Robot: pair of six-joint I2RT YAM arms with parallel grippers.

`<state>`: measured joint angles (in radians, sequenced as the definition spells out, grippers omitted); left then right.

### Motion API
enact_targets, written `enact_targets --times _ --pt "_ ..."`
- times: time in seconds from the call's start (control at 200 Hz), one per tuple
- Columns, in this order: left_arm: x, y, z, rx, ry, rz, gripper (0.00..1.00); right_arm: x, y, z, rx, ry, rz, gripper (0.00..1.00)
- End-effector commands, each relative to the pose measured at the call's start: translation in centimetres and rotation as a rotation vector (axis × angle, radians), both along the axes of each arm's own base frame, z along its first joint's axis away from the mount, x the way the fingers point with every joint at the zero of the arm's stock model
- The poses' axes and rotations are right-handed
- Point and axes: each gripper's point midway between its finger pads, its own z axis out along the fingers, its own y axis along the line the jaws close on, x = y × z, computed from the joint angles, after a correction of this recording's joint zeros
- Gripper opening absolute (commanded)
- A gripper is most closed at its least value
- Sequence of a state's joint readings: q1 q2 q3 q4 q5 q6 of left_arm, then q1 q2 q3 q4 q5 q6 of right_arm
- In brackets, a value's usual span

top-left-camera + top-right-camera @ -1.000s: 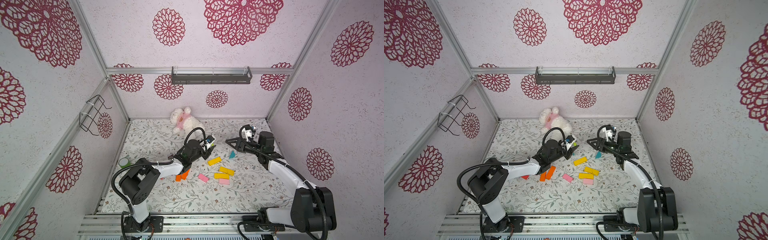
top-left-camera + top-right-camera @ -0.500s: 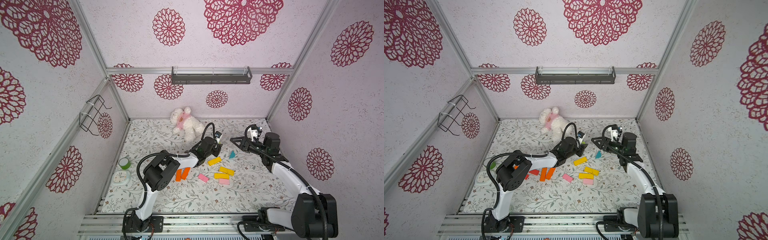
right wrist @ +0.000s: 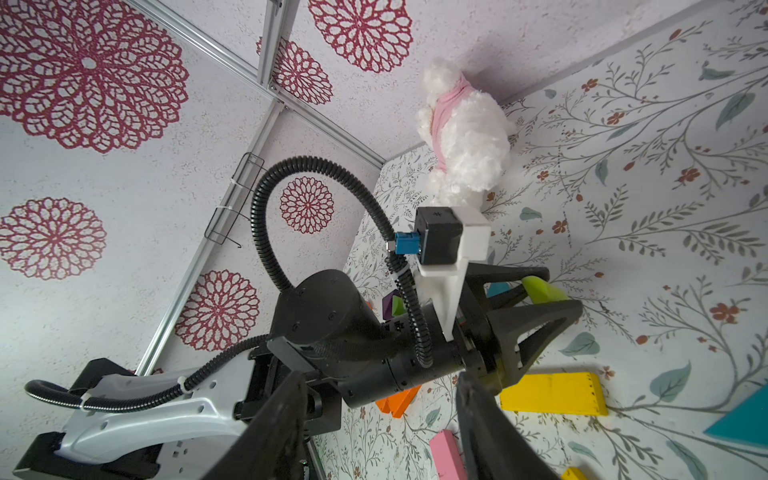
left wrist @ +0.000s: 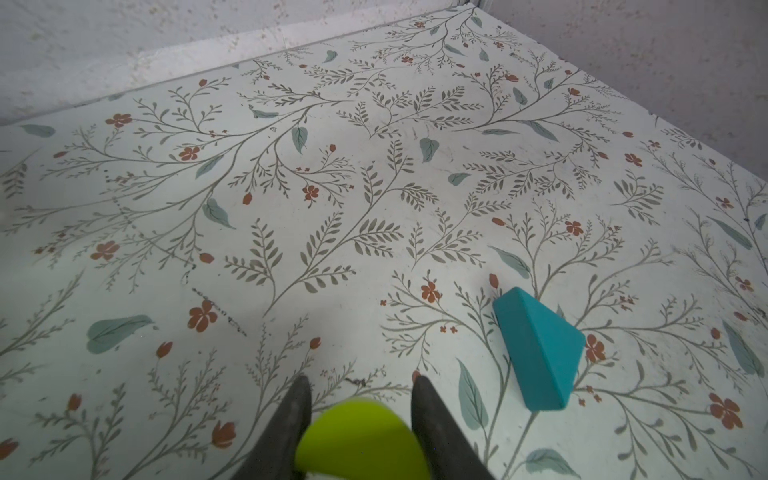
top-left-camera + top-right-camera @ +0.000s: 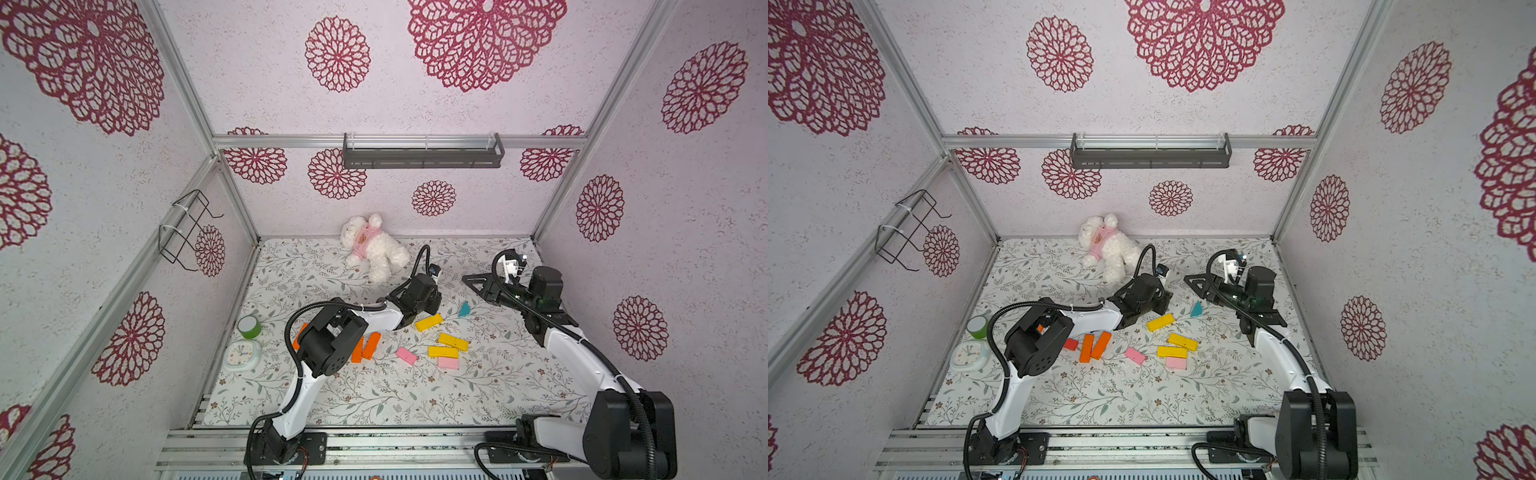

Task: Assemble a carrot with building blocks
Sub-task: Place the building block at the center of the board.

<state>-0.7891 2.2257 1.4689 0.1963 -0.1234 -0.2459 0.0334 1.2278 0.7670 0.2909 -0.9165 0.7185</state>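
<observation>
Clamping the lime-green cylinder (image 4: pixel 361 436) in the left tool (image 4: pixel 360 380), teal triangle (image 4: pixel 538 349) just beside. Probably heading next down to the table near the yellow bar, to set the lime piece down; right tool (image 5: pixel 471 280) half-open, empty.

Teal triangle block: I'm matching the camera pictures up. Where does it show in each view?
Top view: teal triangle, right of centre on the mat.
Top view: teal triangle, nearer centre.
Left wrist: picture's lower right.
Right wrist: bottom-right corner, cut off.
Shared landmark: left gripper, shut on the lime cylinder, close beside it.
</observation>
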Motion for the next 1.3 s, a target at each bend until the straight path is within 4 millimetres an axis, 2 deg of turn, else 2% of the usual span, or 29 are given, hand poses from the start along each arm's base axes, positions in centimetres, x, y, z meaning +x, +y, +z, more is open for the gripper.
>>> enact_targets --times 0.0,0.17,0.275,0.415,0.54,0.726,1.001,1.291 --pt "-0.6 0.8 -1.0 0.024 0.023 -0.011 0.21 -0.6 0.0 2.4 0.014 -0.080 0.010 0.58" --pt "-1.2 0.9 -2.0 0.000 0.000 -0.011 0.21 -1.0 -0.1 3.0 0.003 -0.101 0.007 0.59" --pt "-1.1 0.7 -1.6 0.009 -0.037 -0.011 0.21 -0.9 0.0 3.4 0.007 -0.110 0.012 0.59" --pt "-0.8 0.3 -2.3 0.035 -0.037 -0.018 0.21 -0.7 0.1 3.2 0.021 -0.109 0.015 0.59" --pt "-0.8 -0.3 -2.0 0.023 -0.039 -0.029 0.21 -0.8 0.1 2.9 0.023 -0.107 0.016 0.59" --pt "-1.3 -1.4 -3.6 0.063 -0.017 -0.080 0.22 -0.9 0.1 2.7 0.022 -0.104 0.015 0.58" --pt "-0.9 -2.1 -4.8 0.067 0.010 -0.090 0.24 -1.3 0.0 2.6 0.016 -0.113 0.013 0.59" --pt "-1.3 -1.5 -6.6 0.101 0.037 -0.087 0.34 -1.5 -0.1 2.8 0.008 -0.119 0.009 0.59"
